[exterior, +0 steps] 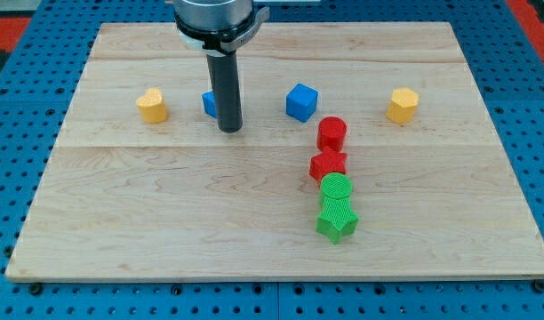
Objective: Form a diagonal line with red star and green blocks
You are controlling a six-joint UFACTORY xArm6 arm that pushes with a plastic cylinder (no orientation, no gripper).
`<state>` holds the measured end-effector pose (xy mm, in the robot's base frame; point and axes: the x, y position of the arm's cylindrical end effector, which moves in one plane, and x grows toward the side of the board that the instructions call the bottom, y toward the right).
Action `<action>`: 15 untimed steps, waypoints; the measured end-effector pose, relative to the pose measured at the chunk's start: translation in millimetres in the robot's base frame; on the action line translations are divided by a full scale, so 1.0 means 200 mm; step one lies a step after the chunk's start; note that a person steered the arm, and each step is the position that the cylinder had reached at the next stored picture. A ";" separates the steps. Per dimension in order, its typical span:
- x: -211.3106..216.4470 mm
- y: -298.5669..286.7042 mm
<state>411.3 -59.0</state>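
The red star (326, 165) lies right of the board's middle. A green round block (336, 188) touches it just below, and a green star (337, 220) sits below that. A red round block (332, 133) stands just above the red star. The four form a nearly upright column. My tip (229, 128) rests on the board well to the left of this column, right beside a blue block (210, 104) that the rod partly hides.
A blue cube (301, 101) lies up and left of the red round block. A yellow block (152, 106) sits at the left and another yellow block (402, 105) at the right. The wooden board (121, 222) lies on a blue pegboard table.
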 end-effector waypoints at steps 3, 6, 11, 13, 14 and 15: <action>0.32 0.26; 0.51 0.50; 0.52 0.70; 0.69 0.79; 0.69 0.86; 0.72 0.52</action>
<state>554.7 44.7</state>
